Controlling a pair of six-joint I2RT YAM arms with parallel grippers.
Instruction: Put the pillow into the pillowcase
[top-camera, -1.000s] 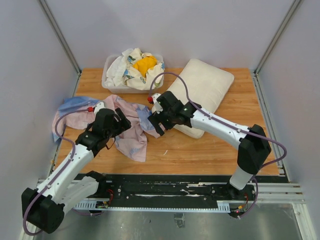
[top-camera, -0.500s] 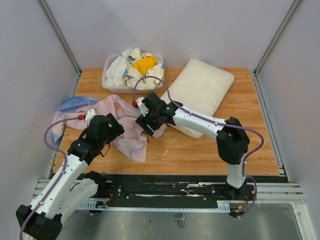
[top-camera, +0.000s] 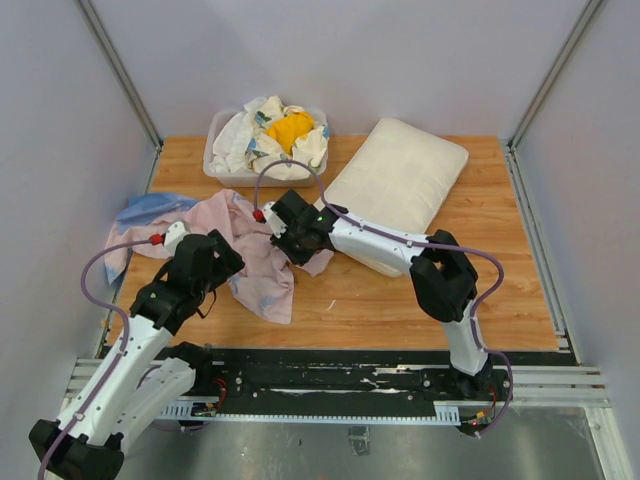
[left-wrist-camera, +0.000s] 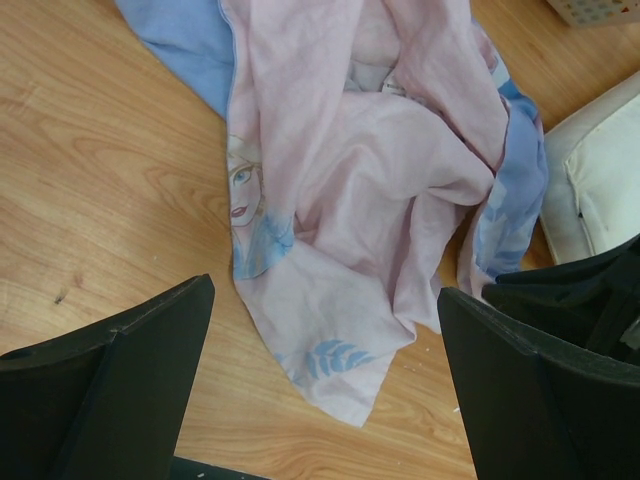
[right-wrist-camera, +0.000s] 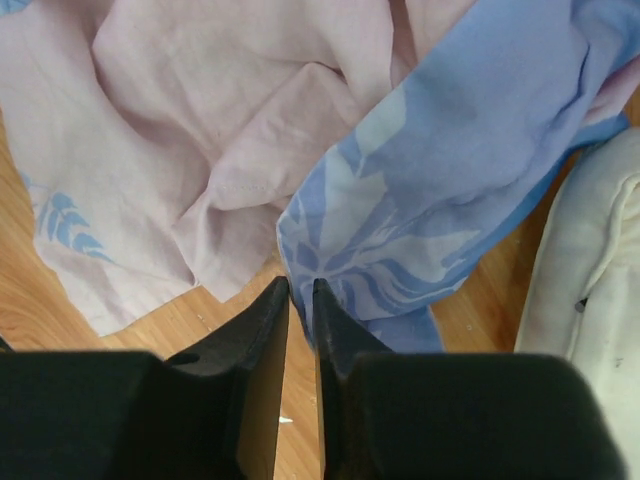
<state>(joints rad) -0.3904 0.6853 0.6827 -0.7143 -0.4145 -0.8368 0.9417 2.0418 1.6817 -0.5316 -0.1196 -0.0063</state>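
Pillowcase (top-camera: 262, 280) is seen crumpled on the left half of the worktop (top-camera: 400, 300), mostly pink side up, with blue printed patches at the edges. Nothing has been put inside it yet.

Pillow (top-camera: 398, 185) is laid flat at the back right, outside the case. Its near-left corner is just beside the blue flap.

Left gripper (left-wrist-camera: 325, 290) is held above the pink cloth with its fingers (left-wrist-camera: 130, 380) wide apart and nothing between them.

Right gripper (right-wrist-camera: 301, 285) is set at the blue flap's edge, fingers (right-wrist-camera: 255, 330) nearly together with only a thin slit left. Whether cloth is pinched cannot be told.

A bin (top-camera: 215, 160) with floral cloths (top-camera: 240, 135) and a yellow cloth (top-camera: 290, 128) is seen at the back.
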